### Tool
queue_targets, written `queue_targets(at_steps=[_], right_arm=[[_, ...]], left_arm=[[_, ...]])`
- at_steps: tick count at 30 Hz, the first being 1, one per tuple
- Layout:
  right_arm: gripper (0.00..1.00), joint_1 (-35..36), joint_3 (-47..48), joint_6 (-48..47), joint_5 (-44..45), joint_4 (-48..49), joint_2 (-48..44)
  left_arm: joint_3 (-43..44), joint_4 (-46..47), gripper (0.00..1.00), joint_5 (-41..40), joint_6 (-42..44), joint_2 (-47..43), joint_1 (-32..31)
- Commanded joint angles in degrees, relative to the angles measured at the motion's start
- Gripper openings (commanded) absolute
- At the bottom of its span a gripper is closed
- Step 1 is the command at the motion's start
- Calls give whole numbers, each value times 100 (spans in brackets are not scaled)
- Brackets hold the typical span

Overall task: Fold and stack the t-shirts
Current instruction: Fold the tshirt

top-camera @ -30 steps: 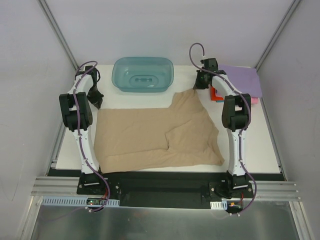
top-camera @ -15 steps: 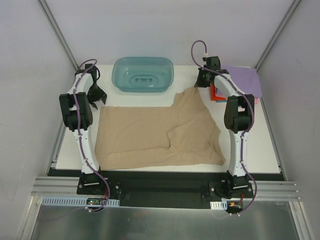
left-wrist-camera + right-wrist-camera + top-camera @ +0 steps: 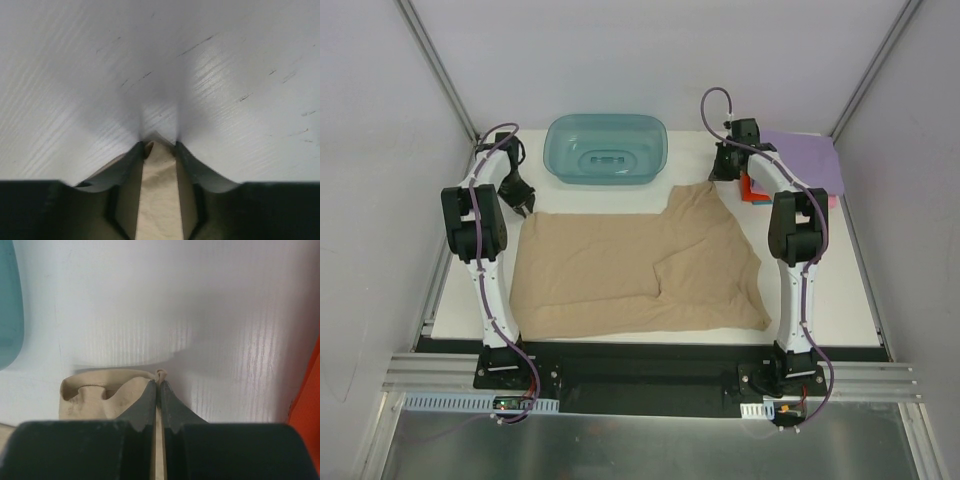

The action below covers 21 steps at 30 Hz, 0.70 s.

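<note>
Entry: tan shirt, first fold made.

The tan t-shirt (image 3: 630, 265) lay spread across the middle of the white table (image 3: 820, 290), its near edge along the table's near edge. Its left part was flat. The right part carried a diagonal crease, and its far corner rose in a peak towards the right arm.

The left gripper (image 3: 159, 147) sat at the shirt's far left corner. In the left wrist view the fingers were drawn in on a strip of tan cloth that filled the narrow gap between them. The right gripper (image 3: 160, 382) sat at the peaked far right corner, fingers almost together, with a thin edge of tan cloth nipped between the tips and a loose loop of hem just to the left.

The teal tub (image 3: 607, 148) stood at the far edge between the arms, apart from the cloth.

In the far right corner lay a pile. The lilac t-shirt (image 3: 805, 160) was on top as a flat rectangle, the red-orange t-shirt (image 3: 752, 188) showed at its left edge with a blue one under it and the pink t-shirt (image 3: 831, 201) showed as a sliver at its right.

Judgement: four shirts look folded and stacked. The tan one is the last, gripped at both far corners and partly folded. Its remaining folds and its placing on the pile remain to be done.
</note>
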Motion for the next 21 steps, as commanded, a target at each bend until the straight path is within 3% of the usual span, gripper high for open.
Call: queue_targets(at_steps=[1,3,13,21], right_arm=[[1,-27,-111,-76,-63,202,-458],[1,-27,-50,-85,-81,229,-441],[1,-97,987,-111,-124,80,-387],[1,-80,-198,-129,-660,404,-1353]], left_arm=[[-108,-331,11,-203,-43,162,-59],[93,-348,0,-211,-8,250,-68],[1017,-348,0,-458,413,13,-59],[667,-295,0,-185,519,-435,-120]])
